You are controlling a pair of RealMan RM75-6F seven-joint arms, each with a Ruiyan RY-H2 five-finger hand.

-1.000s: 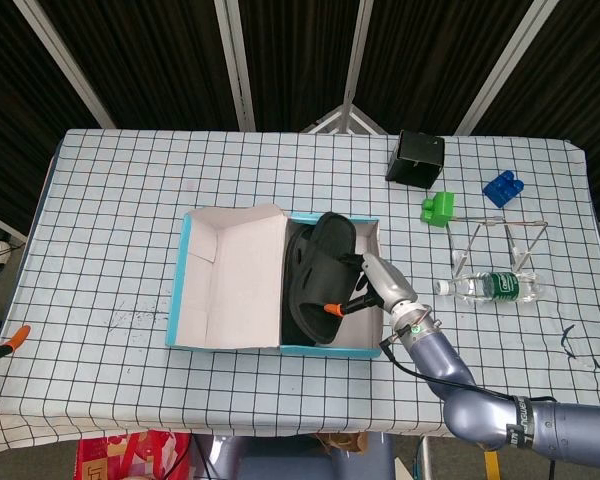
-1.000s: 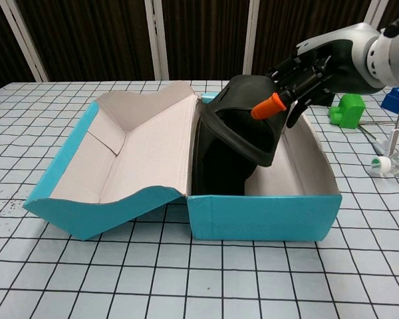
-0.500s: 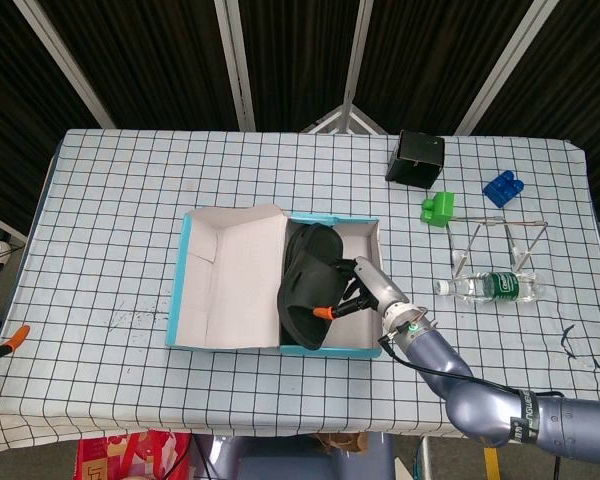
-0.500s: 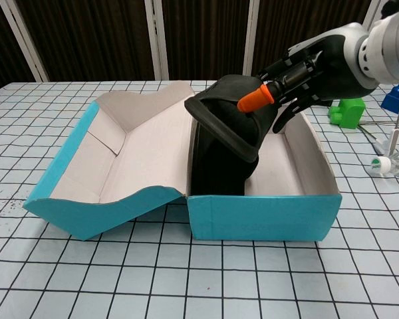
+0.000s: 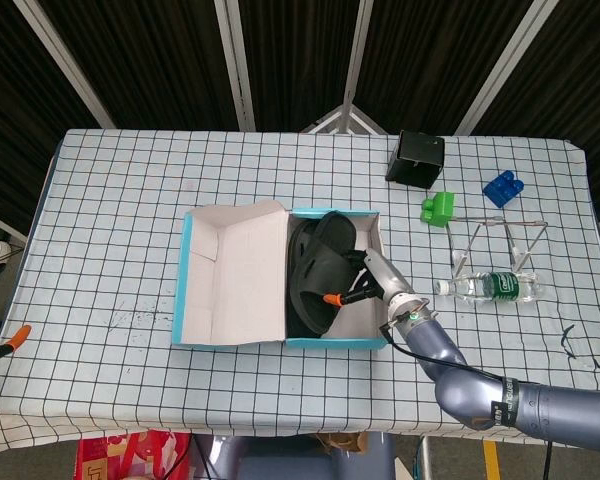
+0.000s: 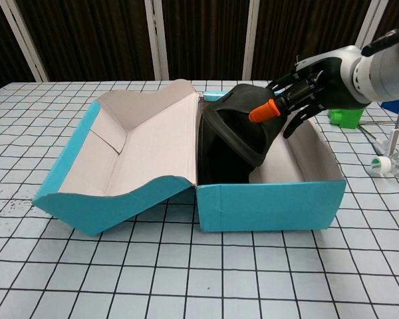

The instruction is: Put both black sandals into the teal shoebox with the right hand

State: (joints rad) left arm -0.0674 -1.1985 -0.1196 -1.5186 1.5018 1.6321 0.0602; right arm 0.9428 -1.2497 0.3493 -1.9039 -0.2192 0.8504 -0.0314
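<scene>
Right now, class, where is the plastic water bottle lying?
In the head view, the water bottle lies on its side, right of the teal shoebox, under a wire stand.

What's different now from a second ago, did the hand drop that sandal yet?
Not yet. The right hand still grips the black sandal over the teal shoebox, having swung it left and back. The box slid slightly toward the table's right side. The water bottle and green block stayed put.

Bright, even overhead light, soft shadows, both views sharp.
</scene>
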